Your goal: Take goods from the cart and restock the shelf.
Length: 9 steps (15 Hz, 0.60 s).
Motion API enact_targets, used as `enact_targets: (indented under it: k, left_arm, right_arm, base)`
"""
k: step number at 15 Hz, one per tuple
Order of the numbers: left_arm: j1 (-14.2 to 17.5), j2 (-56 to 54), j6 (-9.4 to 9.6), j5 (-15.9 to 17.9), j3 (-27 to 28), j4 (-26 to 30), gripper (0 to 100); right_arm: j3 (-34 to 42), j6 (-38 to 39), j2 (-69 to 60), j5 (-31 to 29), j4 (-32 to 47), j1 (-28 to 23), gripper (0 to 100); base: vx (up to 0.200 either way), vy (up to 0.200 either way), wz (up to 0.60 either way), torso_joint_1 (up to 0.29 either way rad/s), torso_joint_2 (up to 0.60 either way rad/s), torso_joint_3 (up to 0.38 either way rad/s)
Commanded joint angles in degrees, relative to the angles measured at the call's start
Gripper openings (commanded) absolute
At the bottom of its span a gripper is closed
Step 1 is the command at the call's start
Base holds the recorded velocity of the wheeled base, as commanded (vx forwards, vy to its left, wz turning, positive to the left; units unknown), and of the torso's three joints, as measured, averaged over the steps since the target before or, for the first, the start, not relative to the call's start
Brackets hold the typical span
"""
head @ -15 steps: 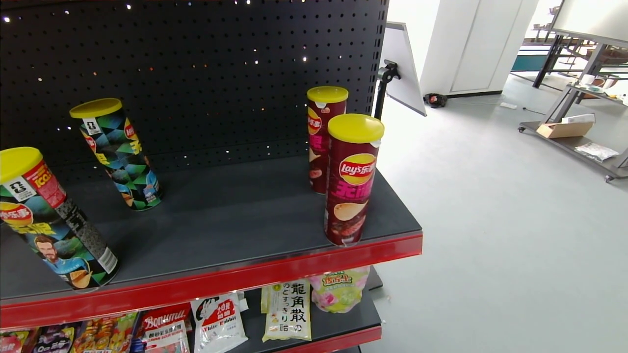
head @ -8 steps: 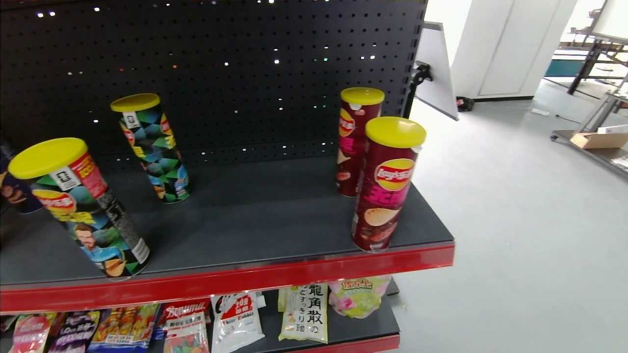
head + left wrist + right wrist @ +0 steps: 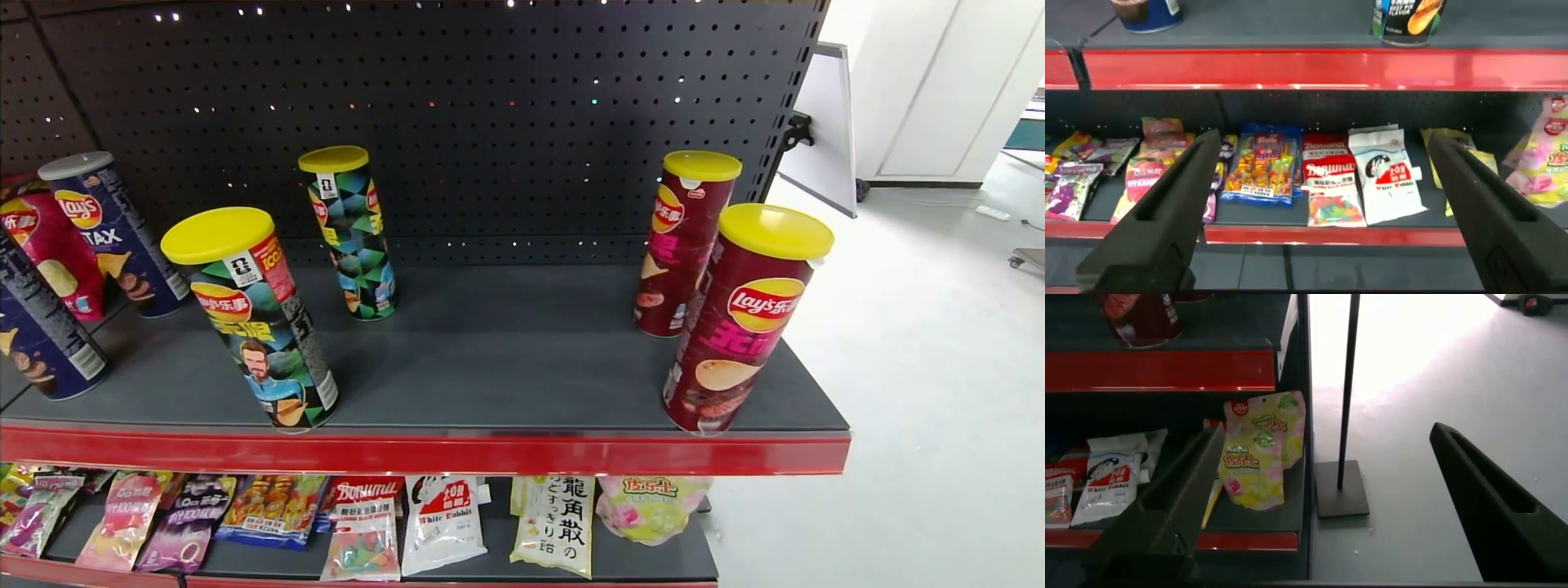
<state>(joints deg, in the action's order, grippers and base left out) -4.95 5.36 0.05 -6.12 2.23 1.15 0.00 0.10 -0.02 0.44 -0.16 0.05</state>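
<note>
Left claw (image 3: 1323, 140) and right claw (image 3: 1327, 431) gape empty before shelf (image 3: 1323, 69)

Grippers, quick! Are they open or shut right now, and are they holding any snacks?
Left gripper: open, holding nothing.
Right gripper: open, holding nothing.

Shop setting, red-edged shelf (image 3: 424, 452) with pegboard back (image 3: 457, 106), chip cans (image 3: 739, 318), snack bags (image 3: 445, 523)
</note>
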Motion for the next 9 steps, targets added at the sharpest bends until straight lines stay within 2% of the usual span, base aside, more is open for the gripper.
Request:
enact_targets:
  k: [1, 3, 4, 5, 6, 7, 8, 9]
  left_arm:
    - [0.03, 0.35, -0.05, -0.3, -0.65, -0.79, 100]
    - [0.03, 0.35, -0.22, -6.01, -1.0, -1.15, 100]
    - [0.03, 0.26, -0.4, -7.42, -1.26, -1.41, 100]
    - [0.03, 0.26, -0.66, -7.24, -1.53, -2.29, 100]
    - [0.03, 0.26, -1.63, -5.66, -2.23, -4.05, 100]
    - [0.03, 0.26, -4.09, 0.41, -2.23, -3.78, 100]
    - [0.03, 0.26, -3.83, 5.59, -2.23, -2.99, 100]
    - [0.03, 0.26, -3.3, 6.47, -2.14, -2.9, 100]
  right_arm:
    - [0.0, -0.01, 0.02, 0.0, -0.02, 0.04, 100]
    - [0.0, -0.01, 0.02, 0.0, -0.02, 0.04, 100]
    - [0.0, -0.01, 0.02, 0.0, -0.02, 0.04, 100]
    - [0.0, -0.01, 0.02, 0.0, -0.02, 0.04, 100]
    - [0.0, 0.08, 0.02, 0.0, -0.02, 0.04, 100]
    - [0.0, 0.08, 0.02, 0.0, -0.02, 0.04, 100]
    - [0.0, 0.08, 0.02, 0.0, -0.02, 0.04, 100]
    - [0.0, 0.08, 0.02, 0.0, -0.02, 0.04, 100]
  base:
    - [0.0, 0.0, 0.0, 0.0, 0.0, 0.0]
    - [0.0, 0.0, 0.0, 0.0, 0.0, 0.0]
    - [0.0, 0.0, 0.0, 0.0, 0.0, 0.0]
    - [0.0, 0.0, 0.0, 0.0, 0.0, 0.0]
    - [0.0, 0.0, 0.0, 0.0, 0.0, 0.0]
    - [0.0, 0.0, 0.0, 0.0, 0.0, 0.0]
    - [0.0, 0.0, 0.0, 0.0, 0.0, 0.0]
    - [0.0, 0.0, 0.0, 0.0, 0.0, 0.0]
